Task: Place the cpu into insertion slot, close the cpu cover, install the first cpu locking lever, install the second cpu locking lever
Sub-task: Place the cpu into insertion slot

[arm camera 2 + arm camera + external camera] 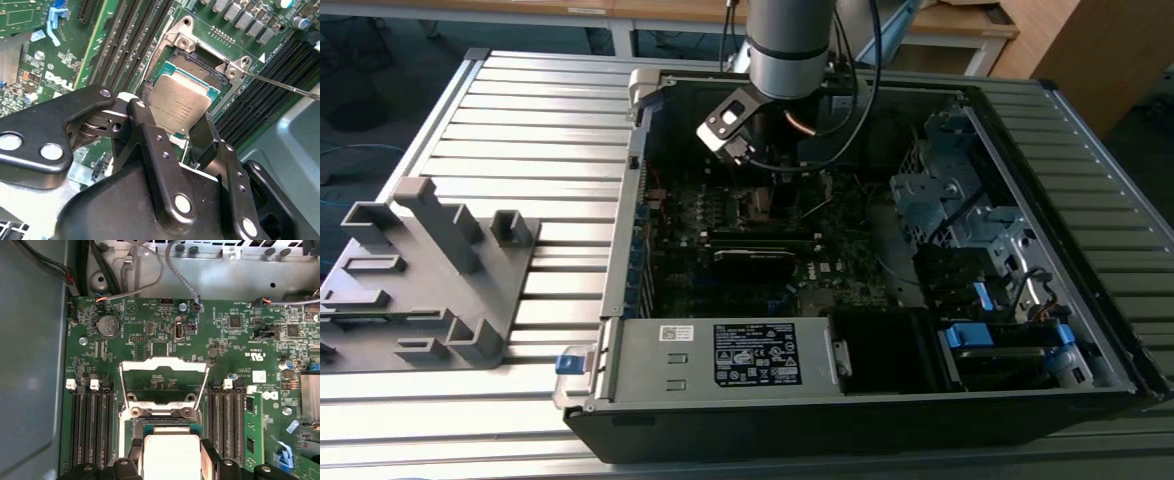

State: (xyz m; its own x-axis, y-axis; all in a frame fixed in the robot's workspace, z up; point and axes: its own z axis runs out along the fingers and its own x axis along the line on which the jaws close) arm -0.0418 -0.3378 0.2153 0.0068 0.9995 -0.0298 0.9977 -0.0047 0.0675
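Hand (172, 122) grips cpu (183, 99) over insertion slot (199, 73), cpu cover (165, 363) open, memory slots (92, 425) flanking.

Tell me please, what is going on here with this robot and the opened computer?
A robot arm reaches into an open computer case. Its gripper holds the cpu by two opposite edges, right over the insertion slot on the green motherboard. The chip is not yet seated in the slot. The cpu cover is swung open, away from the slot, so it is not yet closed.
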